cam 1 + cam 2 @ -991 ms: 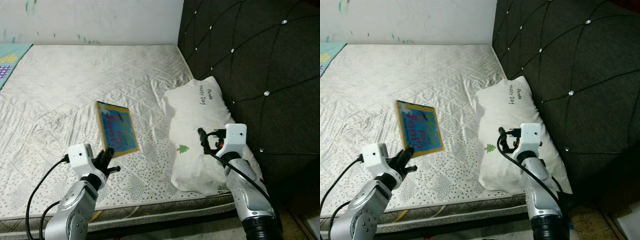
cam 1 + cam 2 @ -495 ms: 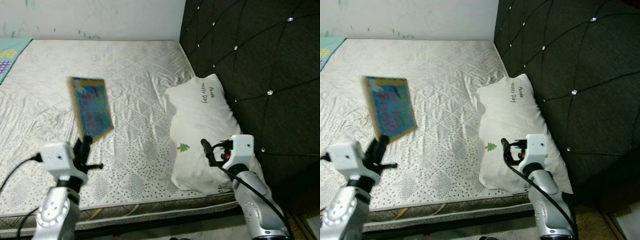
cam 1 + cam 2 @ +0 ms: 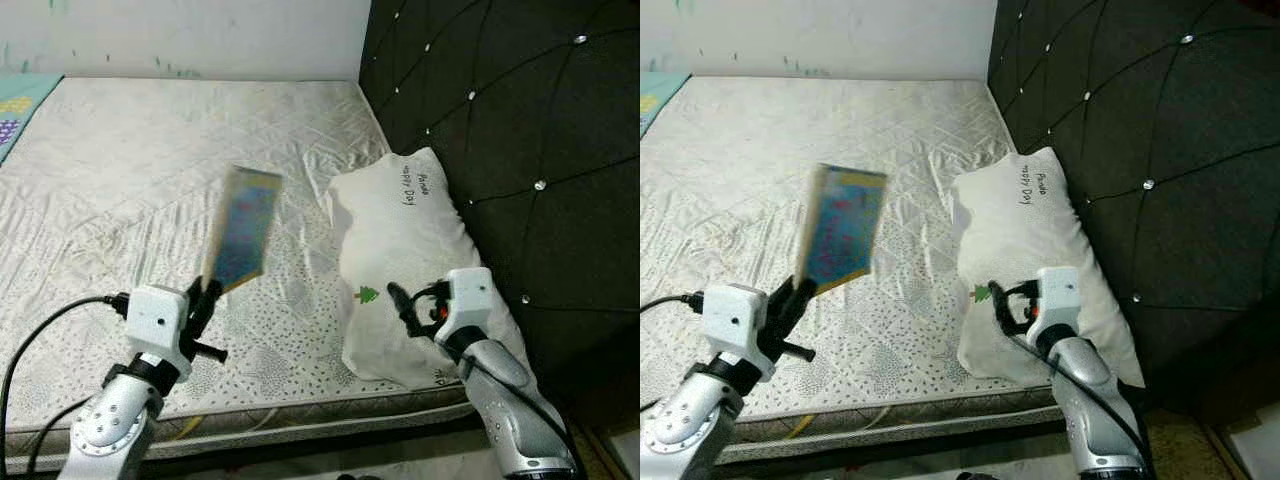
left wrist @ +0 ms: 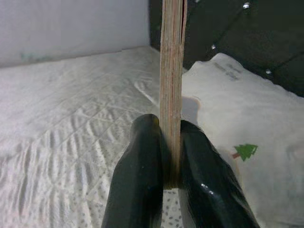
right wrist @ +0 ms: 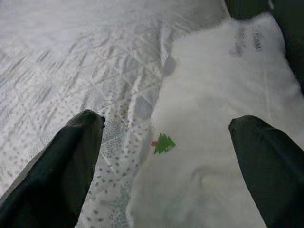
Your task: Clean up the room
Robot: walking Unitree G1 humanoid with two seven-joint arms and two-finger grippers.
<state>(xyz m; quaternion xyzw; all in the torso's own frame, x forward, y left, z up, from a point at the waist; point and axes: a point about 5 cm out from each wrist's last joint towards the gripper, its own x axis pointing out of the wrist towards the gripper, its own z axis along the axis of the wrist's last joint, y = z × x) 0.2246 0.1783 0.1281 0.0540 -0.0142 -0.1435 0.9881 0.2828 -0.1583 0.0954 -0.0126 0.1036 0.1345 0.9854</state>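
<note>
Your left pincer is clamped on the lower edge of the book, which now stands lifted clear of the mattress, tilted nearly upright and blurred with motion; half a second back it hung further left over the bed, face more toward the camera, so you have swung it toward the pillow and turned it edge-on. The wrist view confirms the book's thin edge pinched between both fingers. Your right pincer hovers with fingers spread wide over the pillow's near end, by the small green tree print, gripping nothing. Judgement: book is secured and in carry; it needs a place off the bed next.
</note>
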